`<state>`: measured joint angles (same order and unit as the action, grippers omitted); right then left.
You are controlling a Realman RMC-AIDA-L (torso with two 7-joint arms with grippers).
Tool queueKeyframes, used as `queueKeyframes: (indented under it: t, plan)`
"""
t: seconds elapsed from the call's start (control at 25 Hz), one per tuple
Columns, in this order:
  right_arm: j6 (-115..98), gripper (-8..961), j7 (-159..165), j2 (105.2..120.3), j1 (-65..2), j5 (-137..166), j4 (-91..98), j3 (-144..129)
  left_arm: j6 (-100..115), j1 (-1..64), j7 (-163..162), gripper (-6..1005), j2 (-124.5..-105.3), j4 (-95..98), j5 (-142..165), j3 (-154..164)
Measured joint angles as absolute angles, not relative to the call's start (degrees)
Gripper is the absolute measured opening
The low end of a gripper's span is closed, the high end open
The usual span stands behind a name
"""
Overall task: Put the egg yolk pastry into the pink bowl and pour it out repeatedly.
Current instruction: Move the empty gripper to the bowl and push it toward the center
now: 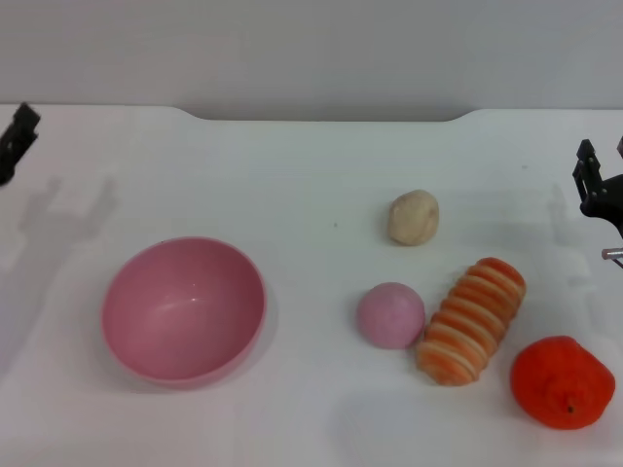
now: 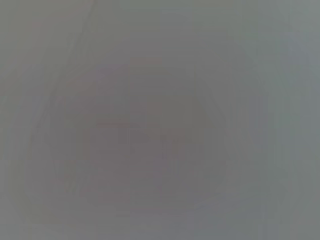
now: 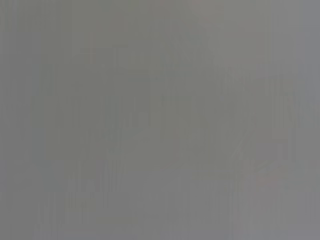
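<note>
A white counter [image 1: 311,165] carries five things. The pink bowl [image 1: 184,308] stands upright on its left part, empty. To the right lies the egg yolk pastry [image 1: 414,217], apart from the rest. Nearer the front edge, a pink ball [image 1: 390,315] lies just beside a striped bread [image 1: 471,320], and an orange fruit [image 1: 563,381] sits near the bread's right.

Glossy, probably plastic pink bowl [image 1: 184,309]; matte, lumpy egg yolk pastry [image 1: 414,217].
</note>
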<state>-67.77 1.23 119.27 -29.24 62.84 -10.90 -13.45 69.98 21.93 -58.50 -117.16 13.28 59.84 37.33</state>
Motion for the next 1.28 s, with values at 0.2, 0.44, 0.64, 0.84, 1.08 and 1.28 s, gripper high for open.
queueKeyframes:
  t: [0.2, 0.44, 0.64, 0.84, 1.08, 1.28]
  plan:
    - [-67.75, 472, 1.23, 119.27, -29.44, 62.84, -10.9, -13.45, 59.38, 21.04, -82.1, 813, -113.84, 28.75, 65.69, 51.2]
    - [-67.75, 472, 1.23, 119.27, -29.57, 62.84, -10.9, -13.44, 60.31, 19.57, -103.02, 812, -110.07, 40.72, 84.59, 56.39]
    - [-67.76, 471, 1.23, 119.27, -29.97, 62.75, -10.43, -13.34, 66.45, 14.93, -114.29, 813, -111.03, 54.97, 97.96, 55.78]
    - [-67.65, 471, 1.23, 119.27, -30.75, 62.7, -9.74, -13.34, 71.91, 8.16, -119.92, 813, -113.74, 69.07, 102.46, 55.44]
    - [-66.27, 470, 1.23, 119.27, -31.77, 62.67, -9.26, -13.36, 80.83, 4.2, -123.5, 812, -116.66, 78.49, 107.12, 52.29]
    - [-66.12, 470, 1.23, 119.27, -32.27, 62.66, -9.13, -13.36, 85.51, 3.8, -127.1, 812, -117.69, 83.85, 110.41, 50.82]
